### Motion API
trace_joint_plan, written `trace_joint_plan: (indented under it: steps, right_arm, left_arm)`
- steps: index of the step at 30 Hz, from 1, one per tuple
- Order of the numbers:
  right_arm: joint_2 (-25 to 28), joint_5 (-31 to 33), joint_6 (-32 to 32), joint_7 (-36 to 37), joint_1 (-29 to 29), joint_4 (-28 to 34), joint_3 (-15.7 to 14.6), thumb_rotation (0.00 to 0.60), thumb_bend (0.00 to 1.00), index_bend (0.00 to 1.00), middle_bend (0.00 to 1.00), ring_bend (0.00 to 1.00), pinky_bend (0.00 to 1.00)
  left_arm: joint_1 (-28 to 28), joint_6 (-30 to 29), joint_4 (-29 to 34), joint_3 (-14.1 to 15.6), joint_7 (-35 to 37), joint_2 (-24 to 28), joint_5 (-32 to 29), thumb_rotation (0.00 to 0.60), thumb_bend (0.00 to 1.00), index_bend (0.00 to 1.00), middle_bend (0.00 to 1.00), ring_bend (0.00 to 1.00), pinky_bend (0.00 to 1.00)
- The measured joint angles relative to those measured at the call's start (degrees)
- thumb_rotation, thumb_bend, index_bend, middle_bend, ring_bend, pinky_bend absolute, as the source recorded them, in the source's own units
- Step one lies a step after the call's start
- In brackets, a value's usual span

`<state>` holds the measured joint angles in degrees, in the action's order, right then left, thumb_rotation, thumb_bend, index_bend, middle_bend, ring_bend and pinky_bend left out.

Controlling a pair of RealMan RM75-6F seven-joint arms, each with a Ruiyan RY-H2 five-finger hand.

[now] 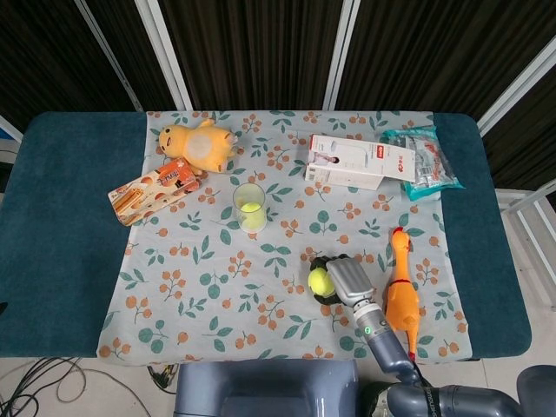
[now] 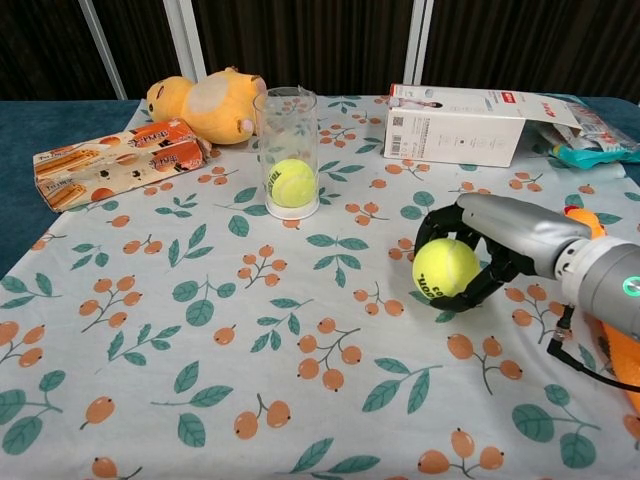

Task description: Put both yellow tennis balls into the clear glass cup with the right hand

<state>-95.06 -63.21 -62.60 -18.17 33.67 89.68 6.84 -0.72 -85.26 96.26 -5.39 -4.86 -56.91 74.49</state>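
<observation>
A clear glass cup stands upright on the flowered cloth, with one yellow tennis ball at its bottom. My right hand grips the second yellow tennis ball, its dark fingers curled around it, lifted slightly off the cloth, to the right of and nearer than the cup. The left hand shows in neither view.
A yellow plush toy and an orange snack box lie left of the cup. A white carton and a plastic packet lie at the back right. An orange rubber chicken lies right of my right hand.
</observation>
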Motion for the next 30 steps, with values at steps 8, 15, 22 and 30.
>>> trace_joint_plan:
  steps: [8,15,22,30]
  right_arm:
    - [2.2,0.4,1.2,-2.0,2.4,2.0,3.8,0.600,0.55,0.69,0.46,0.67,0.57]
    - [4.0,5.1,3.0,-4.8,7.1,4.0,11.3,0.600,0.55,0.69,0.46,0.67,0.65]
    - [5.6,12.1,4.3,-7.2,13.9,4.4,20.1,0.600,0.55,0.69,0.46,0.65,0.72]
    - [4.6,20.4,5.8,-11.3,22.4,1.6,24.2,0.600,0.55,0.69,0.43,0.53,0.78]
  left_arm:
    - [0.0,0.0,0.1,0.1,0.0,0.0,0.0,0.600,0.06,0.12,0.00,0.00,0.10]
    - [0.0,0.1,0.1,0.0,0.5,0.2,-0.2,0.600,0.06,0.13,0.00,0.00,0.10]
    - [0.1,0.0,0.1,-0.2,1.0,0.4,-0.5,0.600,0.06,0.13,0.00,0.00,0.10]
    - [0.0,0.2,0.2,-0.1,0.4,0.3,-0.4,0.600,0.06,0.13,0.00,0.00,0.10]
